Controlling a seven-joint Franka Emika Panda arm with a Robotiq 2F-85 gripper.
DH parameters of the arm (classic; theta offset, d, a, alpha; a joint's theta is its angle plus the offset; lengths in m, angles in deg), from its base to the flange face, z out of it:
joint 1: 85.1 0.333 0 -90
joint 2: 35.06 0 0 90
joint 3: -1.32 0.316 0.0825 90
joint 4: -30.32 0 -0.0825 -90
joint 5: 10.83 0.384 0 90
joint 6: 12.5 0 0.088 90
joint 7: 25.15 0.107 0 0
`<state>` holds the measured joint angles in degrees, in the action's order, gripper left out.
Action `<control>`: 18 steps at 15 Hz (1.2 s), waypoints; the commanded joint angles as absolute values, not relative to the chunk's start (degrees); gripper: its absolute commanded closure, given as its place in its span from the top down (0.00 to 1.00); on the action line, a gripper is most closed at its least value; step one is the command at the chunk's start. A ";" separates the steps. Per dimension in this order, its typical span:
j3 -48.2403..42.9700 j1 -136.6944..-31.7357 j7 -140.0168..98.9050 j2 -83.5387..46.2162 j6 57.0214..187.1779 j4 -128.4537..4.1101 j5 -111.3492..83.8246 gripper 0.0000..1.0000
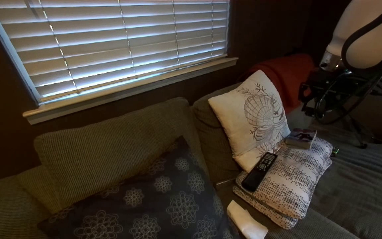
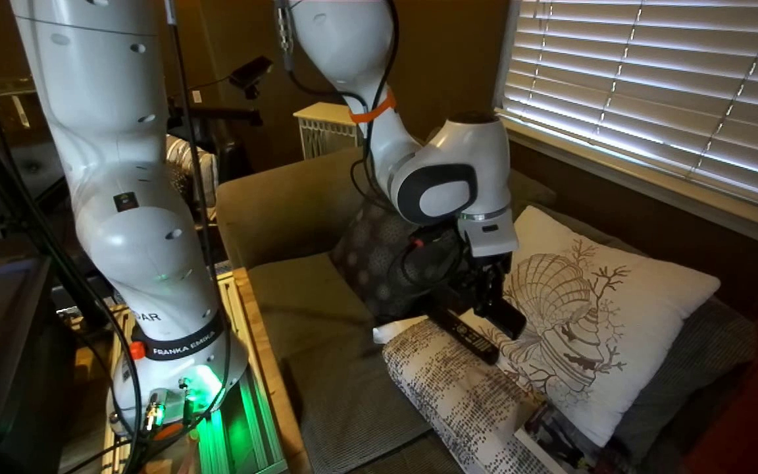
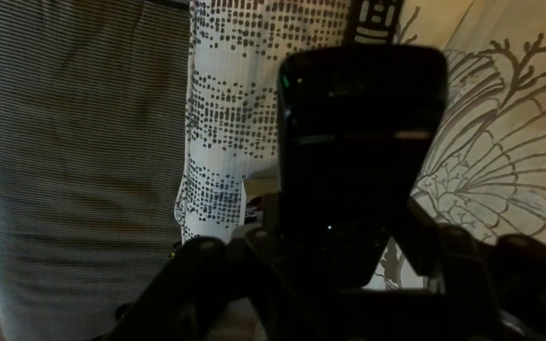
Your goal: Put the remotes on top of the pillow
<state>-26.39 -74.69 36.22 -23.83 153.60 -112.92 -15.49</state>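
One black remote (image 1: 260, 171) lies on the grey-and-cream pillow (image 1: 297, 176); the remote (image 2: 464, 336) and pillow (image 2: 431, 362) show in both exterior views. In the wrist view part of this remote (image 3: 372, 21) shows at the top, above the patterned pillow (image 3: 235, 104). My gripper (image 2: 492, 296) is shut on another black remote (image 2: 509, 319), held in the air above the pillow. The held remote (image 3: 358, 142) fills the middle of the wrist view, between the dark fingers of the gripper (image 3: 339, 218). In an exterior view the gripper (image 1: 306, 99) is dark and its remote is hard to make out.
A book (image 1: 301, 137) lies on the pillow's far end; it also shows in the wrist view (image 3: 255, 208). A white shell-print pillow (image 2: 570, 309) leans beside it. A dark flowered cushion (image 1: 177, 202), a white cloth (image 1: 245, 220) and a red blanket (image 1: 287, 78) are on the couch.
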 commanded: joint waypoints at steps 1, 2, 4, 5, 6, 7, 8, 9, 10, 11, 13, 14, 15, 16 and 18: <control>-24.33 -76.99 38.11 -22.74 153.54 -111.95 -18.16 0.35; -24.29 -76.86 38.95 -21.24 152.81 -110.92 -18.48 0.35; -23.27 -77.63 38.32 -19.35 151.47 -109.84 -17.54 0.35; -22.31 -78.41 37.12 -17.95 150.45 -108.85 -16.43 0.35; -22.16 -78.53 37.36 -16.57 149.59 -107.82 -16.32 0.35; -21.40 -79.12 36.96 -15.01 148.64 -106.53 -15.57 0.35; -21.16 -79.27 37.23 -13.60 148.34 -105.47 -15.39 0.35; -21.29 -79.11 37.59 -12.35 148.36 -104.48 -15.62 0.35; -20.82 -79.45 37.12 -11.06 148.80 -103.41 -15.11 0.35; -20.81 -79.28 37.22 -9.72 148.97 -102.39 -14.93 0.35; -20.68 -79.09 37.01 -6.93 148.79 -100.12 -14.65 0.35; -20.84 -78.81 37.06 -5.80 148.52 -99.21 -14.64 0.35; -20.78 -78.75 37.10 -4.63 148.45 -98.35 -14.38 0.35; -20.48 -78.91 37.03 -3.41 148.20 -97.38 -13.86 0.35; -19.89 -79.35 37.08 -1.05 147.80 -95.53 -12.68 0.35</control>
